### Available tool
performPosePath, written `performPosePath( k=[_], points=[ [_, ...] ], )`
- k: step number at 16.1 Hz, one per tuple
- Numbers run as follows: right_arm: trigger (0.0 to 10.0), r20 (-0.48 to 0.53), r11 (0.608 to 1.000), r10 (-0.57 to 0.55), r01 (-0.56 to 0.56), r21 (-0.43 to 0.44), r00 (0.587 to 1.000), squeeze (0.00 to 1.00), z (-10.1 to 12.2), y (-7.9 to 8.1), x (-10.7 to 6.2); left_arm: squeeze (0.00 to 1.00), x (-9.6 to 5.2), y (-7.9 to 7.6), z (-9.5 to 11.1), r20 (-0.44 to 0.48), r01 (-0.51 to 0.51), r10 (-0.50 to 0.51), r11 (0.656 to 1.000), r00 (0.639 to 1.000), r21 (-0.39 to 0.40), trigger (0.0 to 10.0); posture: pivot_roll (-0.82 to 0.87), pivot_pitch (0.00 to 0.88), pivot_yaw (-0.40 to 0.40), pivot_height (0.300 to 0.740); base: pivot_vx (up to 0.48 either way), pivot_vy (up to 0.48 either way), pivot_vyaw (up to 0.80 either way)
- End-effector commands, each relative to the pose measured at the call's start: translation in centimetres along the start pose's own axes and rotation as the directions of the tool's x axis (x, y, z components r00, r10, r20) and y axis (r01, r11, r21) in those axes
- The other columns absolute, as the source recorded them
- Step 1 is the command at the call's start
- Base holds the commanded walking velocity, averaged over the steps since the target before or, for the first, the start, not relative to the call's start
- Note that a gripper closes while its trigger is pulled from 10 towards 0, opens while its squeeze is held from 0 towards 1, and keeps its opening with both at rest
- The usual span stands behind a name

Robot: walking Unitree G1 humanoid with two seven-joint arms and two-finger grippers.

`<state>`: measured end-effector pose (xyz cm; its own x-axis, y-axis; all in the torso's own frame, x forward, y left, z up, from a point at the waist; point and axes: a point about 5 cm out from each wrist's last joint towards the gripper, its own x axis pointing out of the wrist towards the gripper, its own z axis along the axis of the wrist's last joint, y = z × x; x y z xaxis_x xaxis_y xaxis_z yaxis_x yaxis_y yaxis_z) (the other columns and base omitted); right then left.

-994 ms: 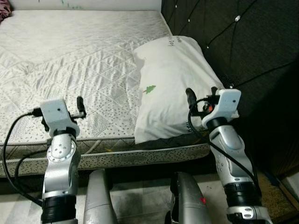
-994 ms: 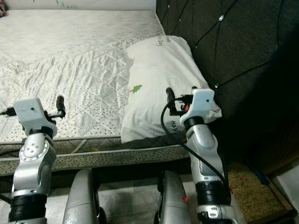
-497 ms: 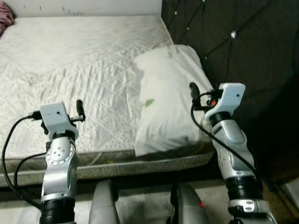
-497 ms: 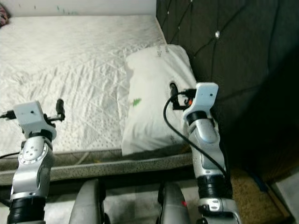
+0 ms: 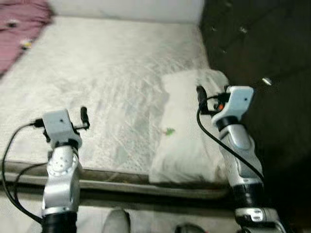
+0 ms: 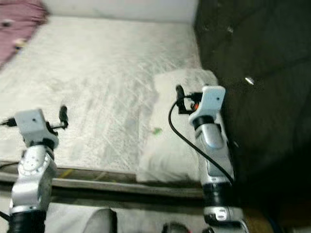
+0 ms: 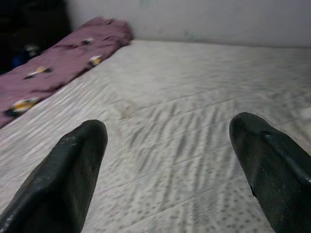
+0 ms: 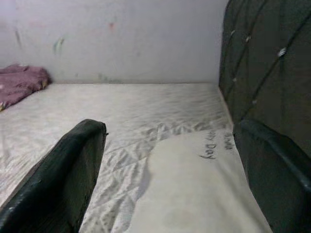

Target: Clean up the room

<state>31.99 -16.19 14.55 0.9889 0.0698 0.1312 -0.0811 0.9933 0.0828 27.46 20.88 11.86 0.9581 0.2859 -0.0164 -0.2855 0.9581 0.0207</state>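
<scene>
Both arms are silver metal with round joints and a black ring low on each forearm. A white box-shaped wrist housing sits on top of each arm; the right one has a small orange-red mark. Black cables loop from each housing down along the arm. The left gripper (image 7: 165, 170) and right gripper (image 8: 170, 170) have long black fingers with rounded tips.

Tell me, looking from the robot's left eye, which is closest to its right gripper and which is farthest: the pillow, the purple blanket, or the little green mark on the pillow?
1. Pillow, right under the right gripper.
2. Green mark, on the pillow's left part.
3. Purple blanket, far across the mattress, at its left corner.
</scene>
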Motion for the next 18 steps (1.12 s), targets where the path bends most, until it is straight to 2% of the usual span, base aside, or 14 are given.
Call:
performPosePath(
  k=[1,5,8,10,11,14,15,18],
  points=[
    [10.0,-0.005,1.0,-0.004,0.004,-0.001,1.0,0.0,0.0,0.1,-0.3,0.0,-0.1,-0.3,0.0,-0.006,0.014,-0.014,1.0,1.0,0.007,10.0,-0.04,0.0,-0.005,0.74,0.0,0.0,0.0],
    [10.0,-0.066,0.998,-0.063,0.064,0.009,0.996,0.0,-1.3,-0.5,-1.8,0.0,-0.5,-0.6,0.0,-0.015,0.056,-0.055,0.998,0.998,0.015,10.0,-0.04,0.0,-0.001,0.74,0.0,0.0,0.0],
    [10.0,-0.087,0.997,-0.071,0.072,0.005,0.994,0.0,-1.6,-0.6,-1.6,0.0,-0.4,-1.2,0.2,-0.024,0.091,-0.091,0.995,0.996,0.03,10.0,-0.02,0.0,-0.022,0.74,0.0,0.0,0.0],
    [10.0,-0.112,0.993,-0.112,0.108,-0.041,0.987,0.0,-1.8,-0.9,-1.7,0.0,-1.1,-1.6,0.2,-0.003,0.144,-0.144,0.984,0.99,0.102,10.0,-0.02,0.0,-0.034,0.74,0.0,0.0,0.0],
    [10.0,-0.139,0.982,-0.175,0.163,-0.092,0.975,0.0,-2.3,-1.5,-2.4,0.0,-2.0,-1.4,-0.2,0.007,0.171,-0.173,0.979,0.985,0.108,10.0,-0.03,0.0,-0.032,0.74,0.0,0.0,0.0],
    [10.0,-0.151,0.969,-0.238,0.225,-0.1,0.959,0.0,-2.5,-2.3,-3.6,0.0,-2.8,-1.2,-1.4,-0.039,0.207,-0.206,0.977,0.978,0.04,10.0,-0.05,0.0,-0.004,0.74,0.0,0.0,0.0],
    [10.0,-0.16,0.966,-0.253,0.239,-0.098,0.954,0.0,-2.7,-2.4,-4.0,0.0,-2.9,-1.4,-1.5,-0.048,0.234,-0.232,0.971,0.972,0.042,10.0,-0.06,0.0,0.006,0.74,0.0,0.0,0.0],
    [10.0,-0.173,0.966,-0.253,0.239,-0.098,0.952,0.0,-3.0,-2.3,-4.6,0.0,-3.1,-2.5,-1.3,-0.035,0.32,-0.318,0.945,0.947,0.068,10.0,-0.06,0.0,0.019,0.74,0.0,0.0,-0.8]
  ],
)
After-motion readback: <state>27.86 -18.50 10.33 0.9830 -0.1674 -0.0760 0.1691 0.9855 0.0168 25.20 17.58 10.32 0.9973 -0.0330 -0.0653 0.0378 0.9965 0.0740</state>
